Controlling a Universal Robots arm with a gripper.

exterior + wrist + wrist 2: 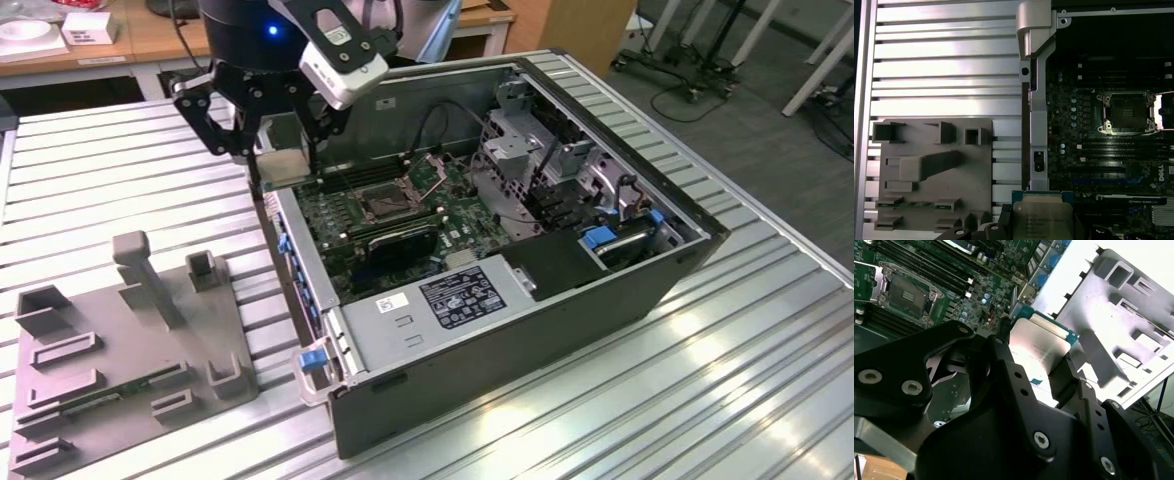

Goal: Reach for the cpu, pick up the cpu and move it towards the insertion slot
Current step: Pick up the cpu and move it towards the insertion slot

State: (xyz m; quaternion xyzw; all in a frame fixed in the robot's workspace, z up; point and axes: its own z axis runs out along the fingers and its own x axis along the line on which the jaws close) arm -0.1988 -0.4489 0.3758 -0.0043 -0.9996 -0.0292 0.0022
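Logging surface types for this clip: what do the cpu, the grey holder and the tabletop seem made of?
The cpu: pale metal lid, dull sheen, on a green board edge. The grey holder: likely matte plastic, no glare. The tabletop: ribbed bare metal, probably aluminium, bright reflections.

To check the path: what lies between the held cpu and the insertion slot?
In the first wrist view, green circuit board with long black memory slots lies between the cpu and the insertion slot.

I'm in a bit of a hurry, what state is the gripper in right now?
The gripper is closed, holding the cpu.
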